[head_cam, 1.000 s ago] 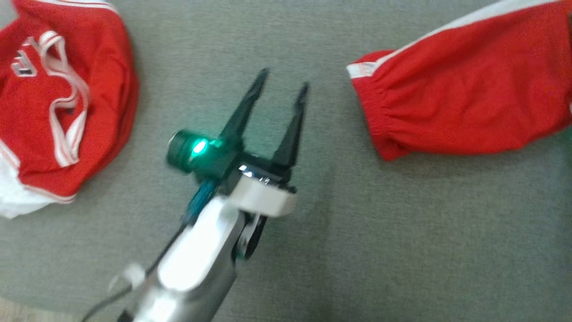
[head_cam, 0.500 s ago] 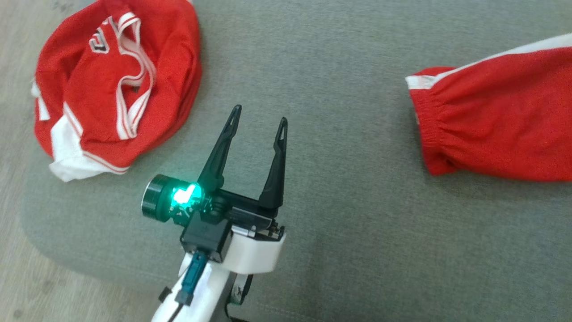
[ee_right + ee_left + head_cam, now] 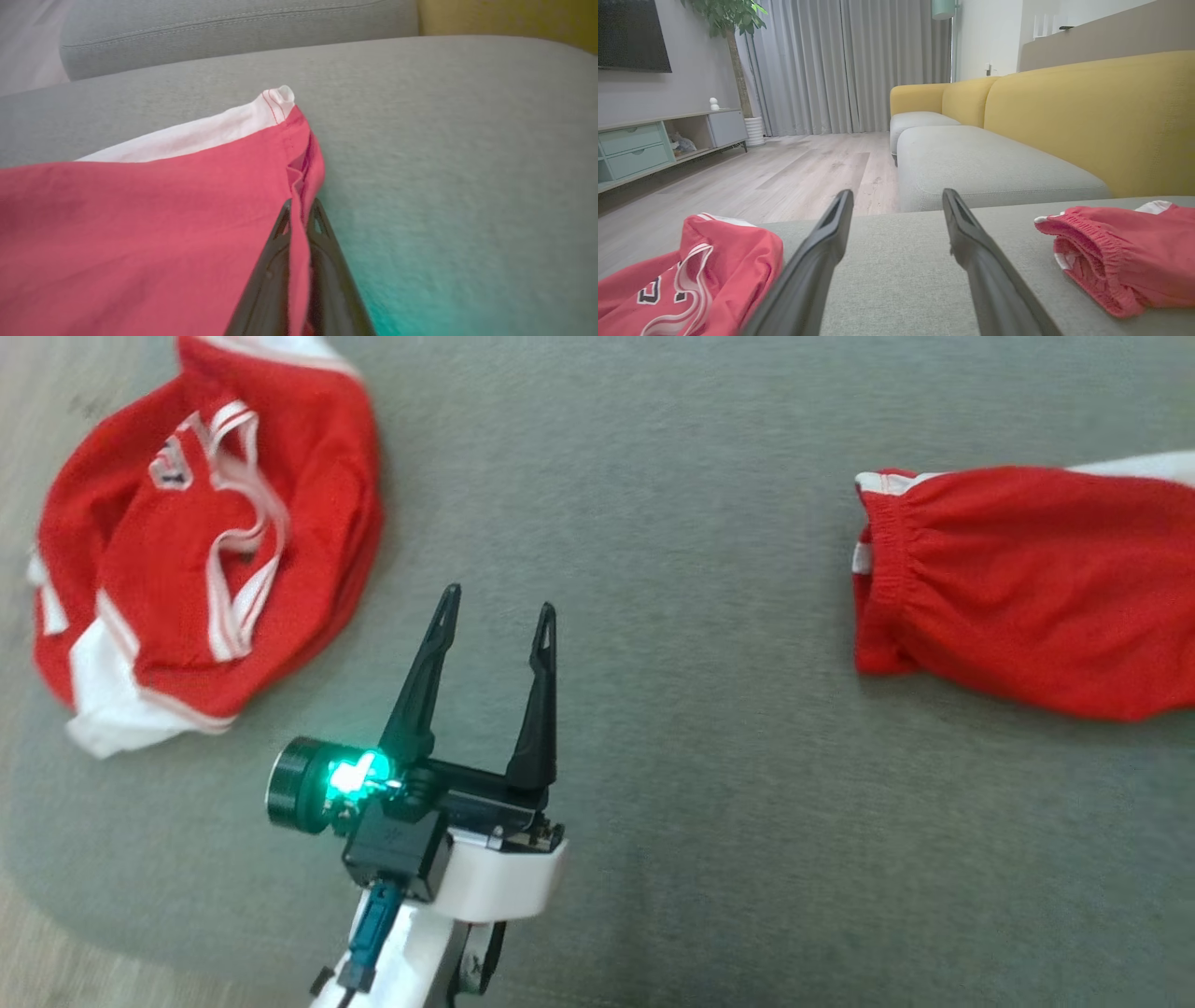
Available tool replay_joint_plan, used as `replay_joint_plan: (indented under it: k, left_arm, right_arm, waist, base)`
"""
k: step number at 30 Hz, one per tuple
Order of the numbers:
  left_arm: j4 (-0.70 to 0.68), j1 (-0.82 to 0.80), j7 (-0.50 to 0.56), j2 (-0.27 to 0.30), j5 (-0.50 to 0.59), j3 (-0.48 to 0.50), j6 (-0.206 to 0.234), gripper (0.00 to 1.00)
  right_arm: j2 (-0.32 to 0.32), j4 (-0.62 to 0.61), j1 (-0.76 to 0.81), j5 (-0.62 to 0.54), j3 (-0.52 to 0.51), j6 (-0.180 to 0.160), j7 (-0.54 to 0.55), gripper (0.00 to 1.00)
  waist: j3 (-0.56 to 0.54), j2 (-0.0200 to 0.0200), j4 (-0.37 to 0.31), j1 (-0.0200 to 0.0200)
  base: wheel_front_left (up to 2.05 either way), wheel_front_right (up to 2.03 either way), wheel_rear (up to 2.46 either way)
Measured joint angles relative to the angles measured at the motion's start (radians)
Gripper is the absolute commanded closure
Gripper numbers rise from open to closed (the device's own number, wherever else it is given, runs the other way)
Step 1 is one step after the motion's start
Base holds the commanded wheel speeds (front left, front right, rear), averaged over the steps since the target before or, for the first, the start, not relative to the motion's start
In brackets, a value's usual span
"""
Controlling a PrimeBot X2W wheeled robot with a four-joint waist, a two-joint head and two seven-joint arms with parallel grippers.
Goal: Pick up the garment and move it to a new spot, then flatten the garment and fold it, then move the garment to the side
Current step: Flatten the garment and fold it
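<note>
At the left, a red jersey (image 3: 205,551) lies crumpled on the grey cushion (image 3: 700,756). In the middle, the left gripper (image 3: 499,598) hovers with its fingers spread, holding nothing. At the right lie the red shorts (image 3: 1018,588). The right gripper (image 3: 301,203) has just pinched their edge, so I think lifting can begin.
</note>
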Motion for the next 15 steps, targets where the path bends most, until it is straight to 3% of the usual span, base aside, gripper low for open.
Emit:
replay_joint_plan:
  k: [8, 15]
  left_arm:
    - [0.022, 0.022, 0.0, 0.0, 0.008, 0.026, -0.035, 0.0]
    - [0.046, 0.035, 0.0, 0.0, 0.017, 0.027, -0.051, 0.0]
  right_arm:
    - [-0.001, 0.024, 0.036, -0.063, -0.013, 0.0, -0.093, 1.0]
    - [0.049, -0.076, 0.023, -0.095, -0.012, 0.0, -0.185, 1.0]
  waist:
    - [-0.057, 0.0, -0.107, -0.0001]
    - [-0.103, 0.0, -0.145, 0.0]
  base:
    - [0.0, 0.0, 0.0]
    - [0.0, 0.0, 0.0]
